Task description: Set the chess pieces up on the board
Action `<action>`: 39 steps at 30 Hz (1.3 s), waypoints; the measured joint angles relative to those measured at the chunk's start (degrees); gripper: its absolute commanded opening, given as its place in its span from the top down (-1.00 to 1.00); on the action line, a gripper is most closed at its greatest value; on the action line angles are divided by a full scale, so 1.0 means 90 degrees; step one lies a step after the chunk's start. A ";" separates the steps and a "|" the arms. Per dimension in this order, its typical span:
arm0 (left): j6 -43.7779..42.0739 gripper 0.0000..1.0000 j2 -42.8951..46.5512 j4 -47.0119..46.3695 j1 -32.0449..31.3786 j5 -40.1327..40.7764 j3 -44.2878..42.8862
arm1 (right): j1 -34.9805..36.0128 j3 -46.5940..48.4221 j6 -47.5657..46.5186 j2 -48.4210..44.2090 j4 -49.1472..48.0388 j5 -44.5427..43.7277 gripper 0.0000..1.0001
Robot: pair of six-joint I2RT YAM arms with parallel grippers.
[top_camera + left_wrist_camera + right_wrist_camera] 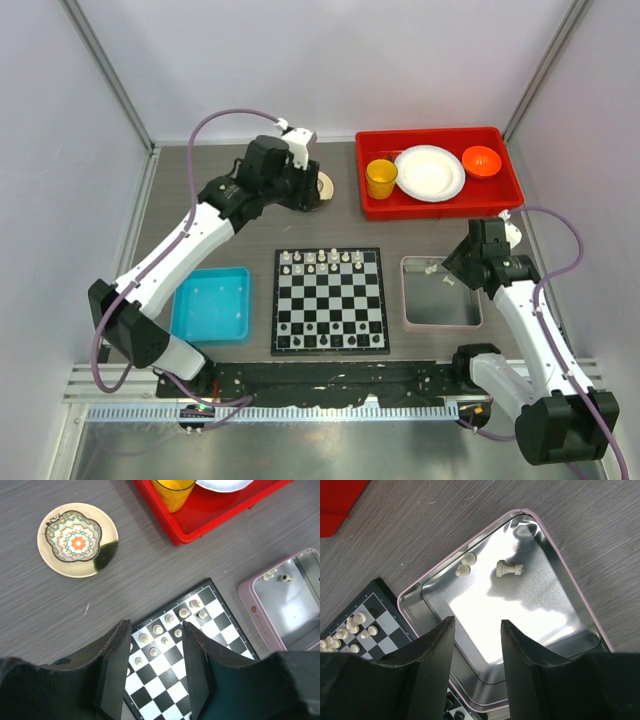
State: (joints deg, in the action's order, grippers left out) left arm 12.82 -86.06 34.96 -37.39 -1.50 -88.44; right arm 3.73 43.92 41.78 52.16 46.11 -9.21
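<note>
You see the left jaws and the right jaws half open and empty, the first hiding part of the board (215, 625), the second one side of the tray (560, 575).

White-and-black arms (172, 255), purple cables (245, 111)

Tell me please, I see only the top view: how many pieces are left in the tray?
Observer: Three: two small pieces close together, one bigger piece on its side.
Operator: Is the right gripper holding something?
Observer: No, it is open and empty, above the tray.
Operator: What is half hidden by the left arm?
Observer: A small plate with a coloured pattern.
</note>
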 measured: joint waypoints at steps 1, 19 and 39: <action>-0.0032 0.03 0.0032 -0.0061 0.0090 -0.0015 0.0061 | 0.0000 -0.0019 0.0002 0.0012 -0.0012 -0.0015 0.05; 0.0209 0.11 0.0155 -0.0908 0.0240 -0.0595 0.1243 | -0.0002 -0.0299 0.0068 0.0503 -0.0027 -0.0469 0.04; 0.0413 0.13 0.0155 -0.1010 0.0296 -0.0852 0.1248 | -0.0012 -0.0527 0.0143 0.1052 -0.0342 -0.0413 0.04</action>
State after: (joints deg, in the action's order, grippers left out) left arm 16.53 -84.66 25.87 -34.72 -9.17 -77.21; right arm 3.62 39.18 43.07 61.63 43.03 -12.93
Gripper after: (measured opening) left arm 0.438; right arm 0.483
